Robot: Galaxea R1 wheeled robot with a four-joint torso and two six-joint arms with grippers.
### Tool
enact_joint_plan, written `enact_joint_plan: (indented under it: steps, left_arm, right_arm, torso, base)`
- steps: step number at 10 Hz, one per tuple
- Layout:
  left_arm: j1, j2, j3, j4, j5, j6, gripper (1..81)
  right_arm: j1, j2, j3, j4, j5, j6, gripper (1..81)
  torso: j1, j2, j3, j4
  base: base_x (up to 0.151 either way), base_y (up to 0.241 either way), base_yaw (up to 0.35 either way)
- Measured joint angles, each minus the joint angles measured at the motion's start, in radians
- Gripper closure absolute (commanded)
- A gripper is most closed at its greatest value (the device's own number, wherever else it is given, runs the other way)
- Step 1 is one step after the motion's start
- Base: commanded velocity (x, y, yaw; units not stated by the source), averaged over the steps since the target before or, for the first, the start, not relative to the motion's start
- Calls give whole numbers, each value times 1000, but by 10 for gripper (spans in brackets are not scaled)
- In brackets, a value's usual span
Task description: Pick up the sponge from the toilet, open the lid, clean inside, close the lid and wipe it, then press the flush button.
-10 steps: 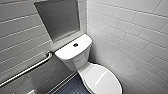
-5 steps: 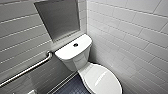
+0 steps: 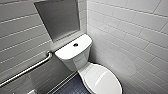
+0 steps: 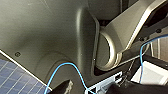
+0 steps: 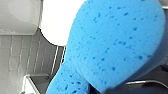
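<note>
The white toilet stands in the corner with its oval lid down over the bowl. The dark round flush button sits in the middle of the flat tank top. In the right wrist view the bright blue sponge looms large right in front of the camera, with my right gripper shut on it. Beyond it I see white ceramic of the toilet and grey tiles. My left gripper stands open, and the left wrist view shows nothing in it.
A metal grab bar runs along the left tiled wall. A grey recess sits above the tank. The white tiled wall is close on the right. Dark tiled floor lies left of the bowl. My own dark body and a blue cable are close to the left wrist.
</note>
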State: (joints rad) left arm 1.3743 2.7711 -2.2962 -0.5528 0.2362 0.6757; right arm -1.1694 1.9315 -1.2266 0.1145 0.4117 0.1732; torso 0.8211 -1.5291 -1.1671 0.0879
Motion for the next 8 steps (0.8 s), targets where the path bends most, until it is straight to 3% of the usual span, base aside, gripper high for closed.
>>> enact_joint_plan:
  steps: [5,8]
  left_arm:
    - [46,16,-45,0,3,0,10]
    - [46,14,-46,0,-1,0,10]
  right_arm:
    - [363,2,19,45,-183,0,811]
    - [536,69,-32,90,-351,2,811]
  torso:
    - [5,-9,0,0]
    - [58,-96,-2,0]
  base:
    - [0,0,0]
    - [0,0,0]
